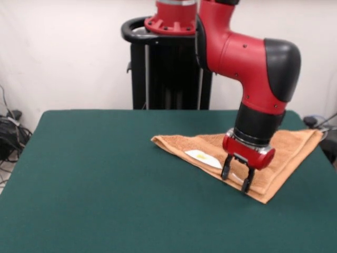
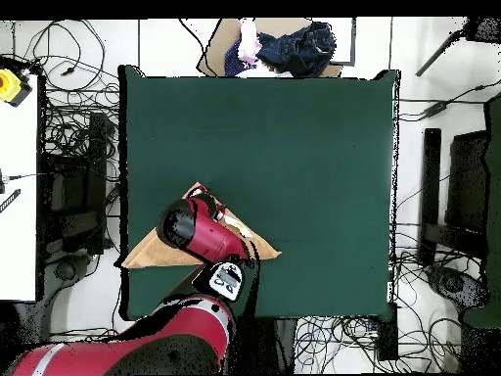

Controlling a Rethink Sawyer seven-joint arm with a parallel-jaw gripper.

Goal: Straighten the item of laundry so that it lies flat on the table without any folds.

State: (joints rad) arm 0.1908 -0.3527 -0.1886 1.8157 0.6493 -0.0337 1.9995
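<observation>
Looks finished: the towel [image 1: 287,150] lies folded into a triangle on the worktop [image 1: 105,184], the gripper [image 1: 238,179] poised above it, fingers apart, holding nothing.

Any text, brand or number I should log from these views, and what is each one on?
None can be read.
White label on the towel: a yellowish mark, too blurred to read.
White panel on the arm, overhead view: dark marks, too small to read.
Gripper: no marking visible.
</observation>
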